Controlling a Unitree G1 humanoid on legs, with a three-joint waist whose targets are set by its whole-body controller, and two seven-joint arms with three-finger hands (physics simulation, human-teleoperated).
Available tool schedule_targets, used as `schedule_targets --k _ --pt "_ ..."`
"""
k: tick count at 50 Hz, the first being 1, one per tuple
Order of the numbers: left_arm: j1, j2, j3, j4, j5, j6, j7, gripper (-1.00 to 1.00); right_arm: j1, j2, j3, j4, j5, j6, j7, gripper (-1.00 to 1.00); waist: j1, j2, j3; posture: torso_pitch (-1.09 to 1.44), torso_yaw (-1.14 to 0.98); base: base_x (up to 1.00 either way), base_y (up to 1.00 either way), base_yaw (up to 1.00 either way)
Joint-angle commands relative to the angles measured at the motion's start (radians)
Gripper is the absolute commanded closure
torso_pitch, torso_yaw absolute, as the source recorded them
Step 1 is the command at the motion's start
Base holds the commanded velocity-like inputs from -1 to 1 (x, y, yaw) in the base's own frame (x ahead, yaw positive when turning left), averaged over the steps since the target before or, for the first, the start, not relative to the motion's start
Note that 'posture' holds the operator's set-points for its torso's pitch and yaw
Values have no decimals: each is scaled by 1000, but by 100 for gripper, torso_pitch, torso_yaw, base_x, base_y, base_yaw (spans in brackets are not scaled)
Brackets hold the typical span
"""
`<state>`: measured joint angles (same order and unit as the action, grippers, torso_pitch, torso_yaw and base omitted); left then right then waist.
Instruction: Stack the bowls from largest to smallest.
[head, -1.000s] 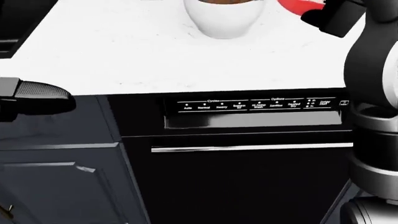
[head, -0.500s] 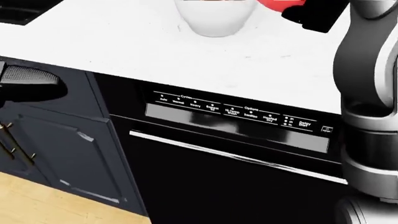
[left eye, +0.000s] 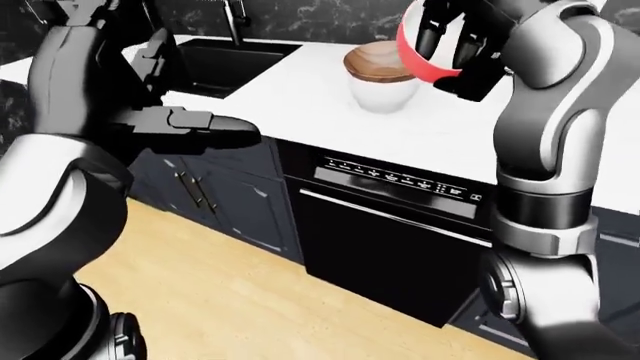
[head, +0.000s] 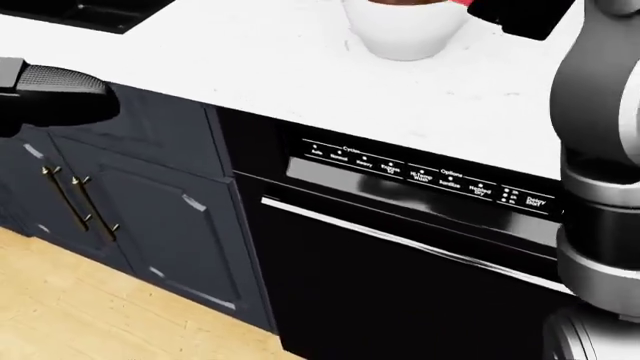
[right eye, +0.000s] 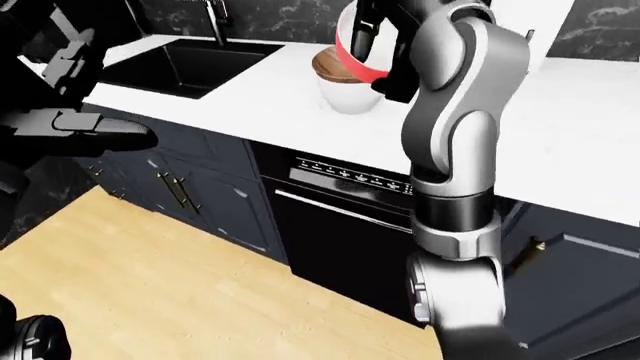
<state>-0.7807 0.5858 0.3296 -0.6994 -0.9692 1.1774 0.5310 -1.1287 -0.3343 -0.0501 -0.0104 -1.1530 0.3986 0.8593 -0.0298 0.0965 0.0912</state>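
Right hand fingers are wrapped over the rim of the red bowl, holding it tilted on edge just above and to the right of the white bowl. Left hand is empty, fingers stretched out flat, well left of the white bowl and hanging off the counter edge over the cabinet doors.

The white bowl sits on the counter above the dishwasher, with a brown wooden bowl nested in it. The red one is the last to go.

Change over the last second: the head view swung. The dishwasher panel went from level to slanted, then the floor and cabinet handles came in at left. That's camera motion, not the things moving; the white bowl stays at the top edge throughout.

The red bowl probably isn't touching the wooden one yet, but the hand blocks the gap. Next it needs levelling, then centring over the stack.
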Motion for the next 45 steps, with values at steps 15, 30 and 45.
schedule_targets --k 15,30,45 --pt "-51 17 10 -4 -7 -20 7 -100 -70 -25 -31 -60 14 21 -41 100 13 -108 -18 0 0 12 1 -37" --pt "-60 37 13 12 -14 -26 4 -100 -75 -22 -25 -73 17 29 -27 100 20 18 -57 0 0 0 0 -79" --pt "-59 57 28 11 -42 -29 17 -100 -68 -11 -16 -68 4 16 -44 100 22 -76 -45 0 0 0 -3 -11"
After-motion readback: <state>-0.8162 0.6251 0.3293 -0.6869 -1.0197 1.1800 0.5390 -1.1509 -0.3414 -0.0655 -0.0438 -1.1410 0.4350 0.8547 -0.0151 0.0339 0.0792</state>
